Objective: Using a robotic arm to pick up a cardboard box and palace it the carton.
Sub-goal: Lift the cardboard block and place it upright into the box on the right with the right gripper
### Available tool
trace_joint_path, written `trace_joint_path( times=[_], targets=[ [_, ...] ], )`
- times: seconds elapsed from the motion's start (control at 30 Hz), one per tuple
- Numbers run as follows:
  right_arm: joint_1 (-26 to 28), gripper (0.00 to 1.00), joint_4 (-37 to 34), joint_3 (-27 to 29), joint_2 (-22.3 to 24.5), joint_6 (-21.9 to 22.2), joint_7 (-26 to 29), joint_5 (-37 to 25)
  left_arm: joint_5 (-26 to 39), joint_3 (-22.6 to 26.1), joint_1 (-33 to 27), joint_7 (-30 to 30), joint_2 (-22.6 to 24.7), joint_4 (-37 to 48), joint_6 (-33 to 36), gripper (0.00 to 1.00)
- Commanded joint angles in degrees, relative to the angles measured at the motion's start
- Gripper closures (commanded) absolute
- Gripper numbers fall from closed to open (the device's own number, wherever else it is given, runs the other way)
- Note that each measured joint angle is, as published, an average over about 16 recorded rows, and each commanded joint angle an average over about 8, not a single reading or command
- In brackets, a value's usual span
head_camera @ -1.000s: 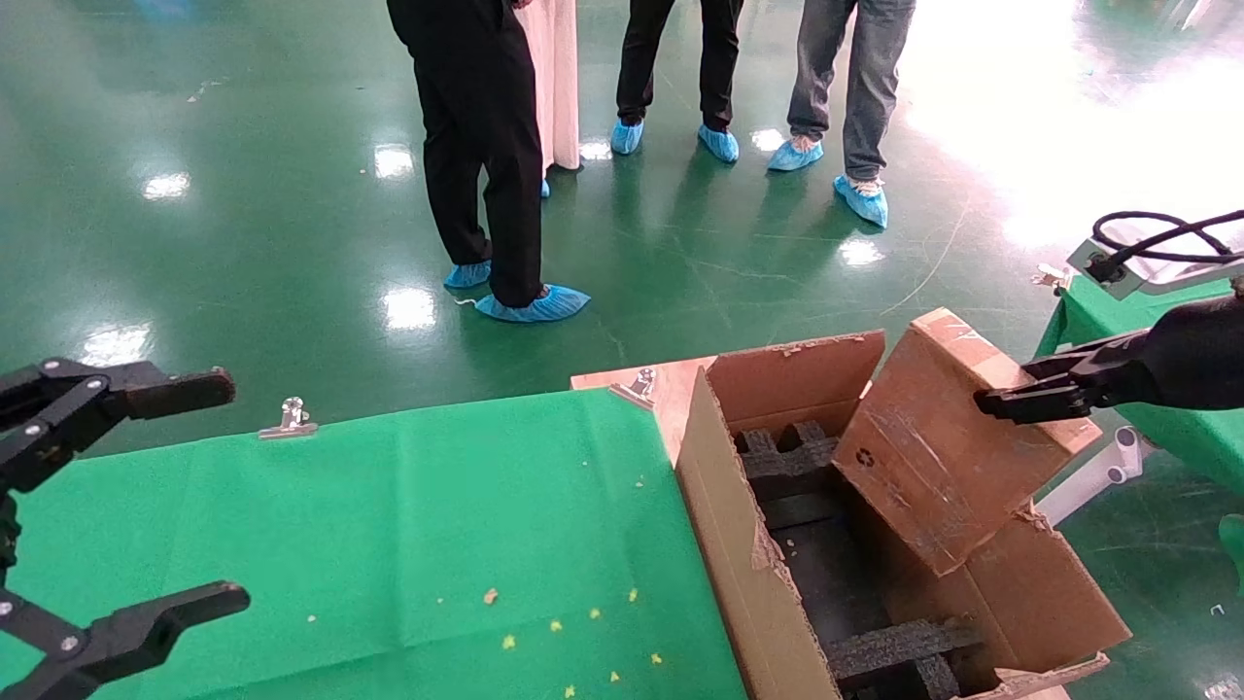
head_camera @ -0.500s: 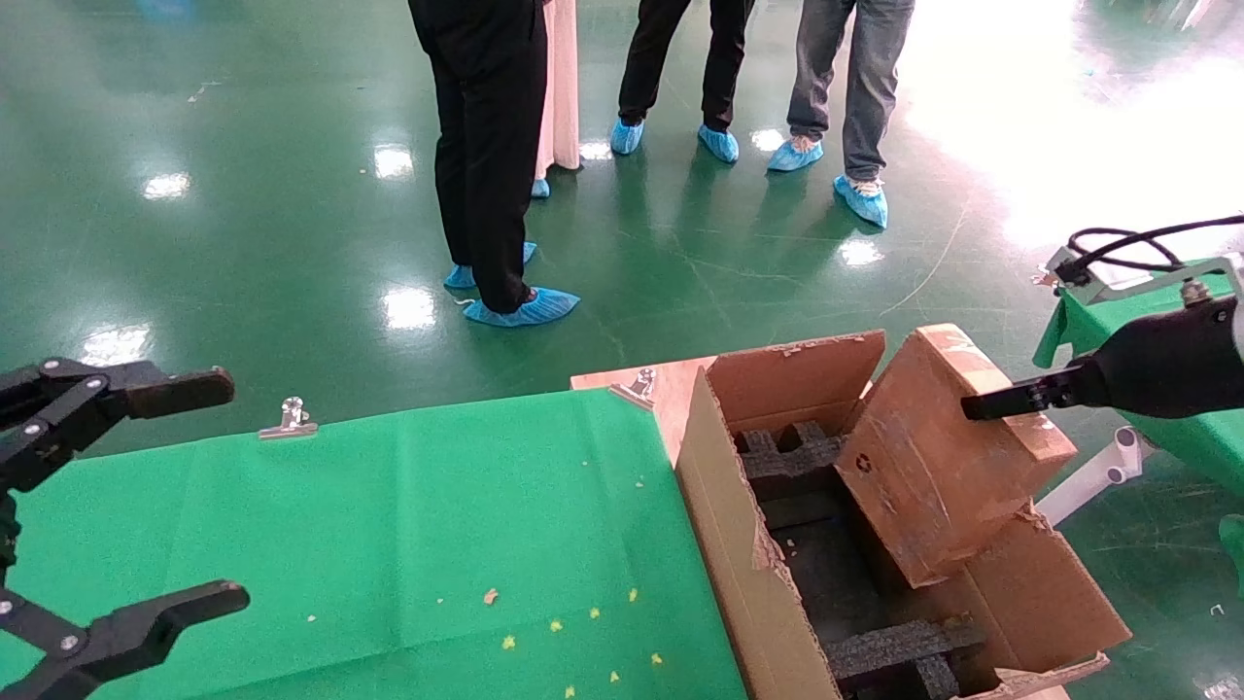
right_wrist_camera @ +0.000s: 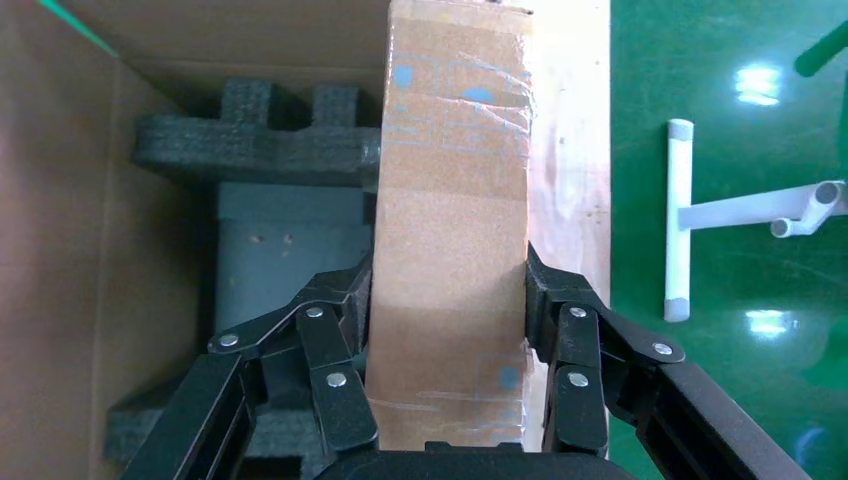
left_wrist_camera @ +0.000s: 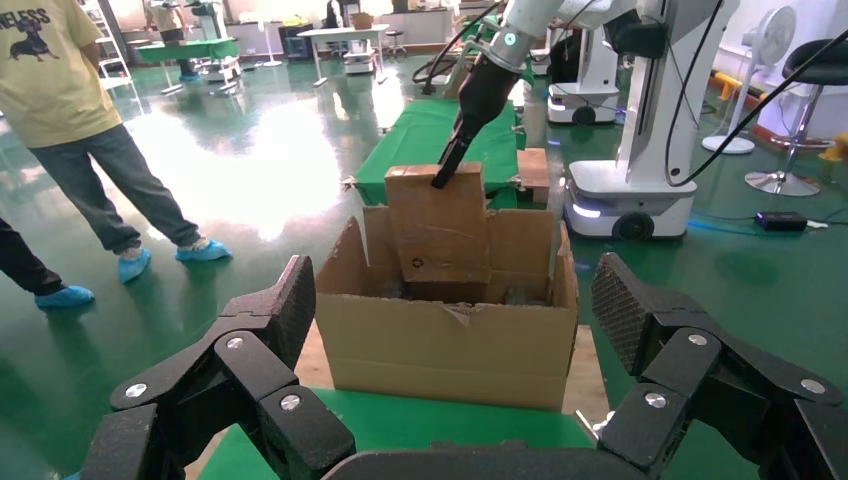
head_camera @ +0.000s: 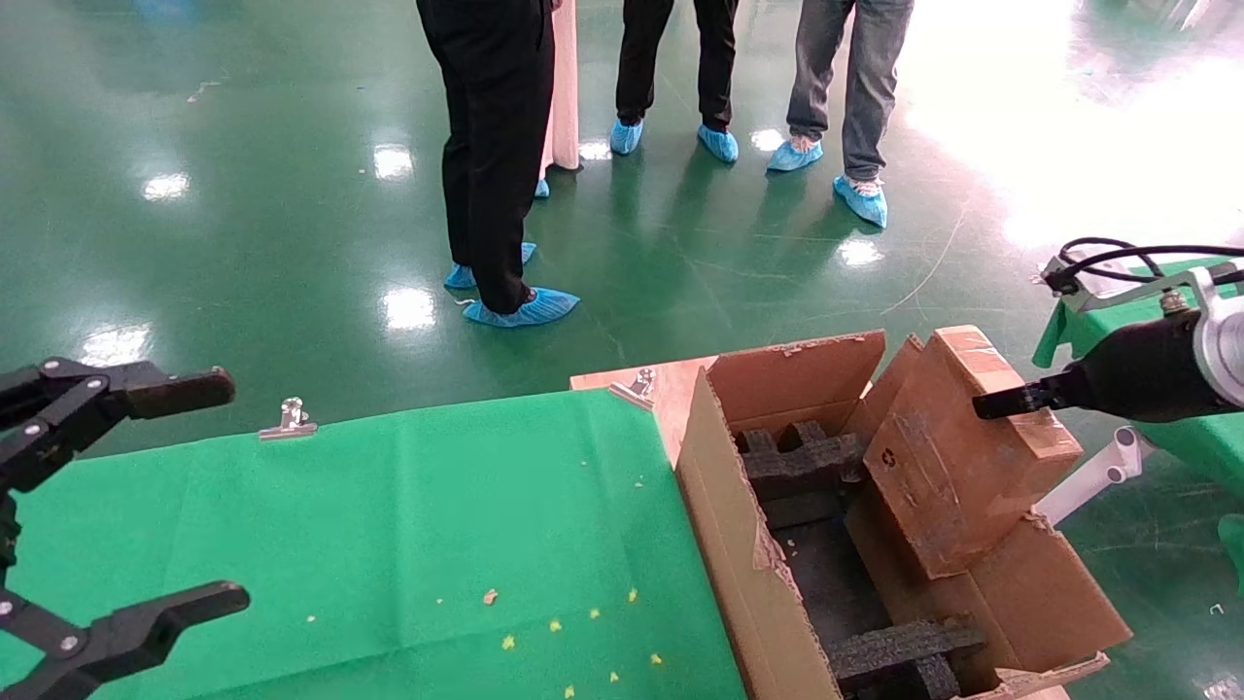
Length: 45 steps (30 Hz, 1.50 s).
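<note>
My right gripper [head_camera: 1001,401] is shut on the small taped brown cardboard box [head_camera: 957,447], holding it tilted on edge, its lower end inside the right side of the large torn-edged carton [head_camera: 724,506]. In the right wrist view the fingers [right_wrist_camera: 345,305] clamp the box [right_wrist_camera: 450,230] on both sides above black foam blocks [right_wrist_camera: 260,145]. The left wrist view shows the box [left_wrist_camera: 437,220] standing up out of the carton [left_wrist_camera: 450,345], gripped by the right arm [left_wrist_camera: 480,80]. My left gripper [head_camera: 146,496] is open and empty over the near left of the table.
A green cloth [head_camera: 408,544] covers the table left of the carton, held by metal clips [head_camera: 289,420]. Several people in blue shoe covers [head_camera: 525,306] stand on the green floor beyond. A second green table [head_camera: 1166,418] and white pipe frame [head_camera: 1093,476] are at the right.
My right gripper has moved a little right and lowered the box, which now stands steeper against the carton's right wall. A person beyond has shifted on the spot. The left gripper has not moved.
</note>
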Motion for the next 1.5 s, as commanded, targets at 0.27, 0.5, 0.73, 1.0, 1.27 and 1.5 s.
trace_joint_path(
  times=[0.27,0.5,0.73,1.0,1.27,1.5],
  targets=[
    [-1.13,1.0,2.96,-1.14,-0.25,3.35,5.05,-3.57,0.0,0.0,0.0,0.0,0.0,0.0,0.0,0.0],
    [-2.53,1.0,3.93,-1.75,-0.53,4.35,6.29,-3.83,-0.01,0.01,0.0,0.0,0.0,0.0,0.0,0.0],
    [-5.57,1.0,3.67,-2.51,-1.4,7.84,6.82,-3.99,-0.01,0.01,0.0,0.01,0.0,0.0,0.0,0.0],
    [-10.14,1.0,2.29,-3.06,-3.39,13.69,6.57,-3.62,-0.01,0.02,0.0,0.01,-0.01,0.0,-0.01,0.0],
    [-13.82,1.0,0.27,-3.32,-4.79,17.05,4.97,-2.23,-0.01,0.02,-0.01,0.01,-0.01,0.0,-0.01,0.0],
    [-16.35,1.0,-0.65,-3.34,-4.97,18.28,3.44,-0.18,-0.02,0.03,-0.01,0.01,-0.01,0.0,-0.01,0.0]
  ],
)
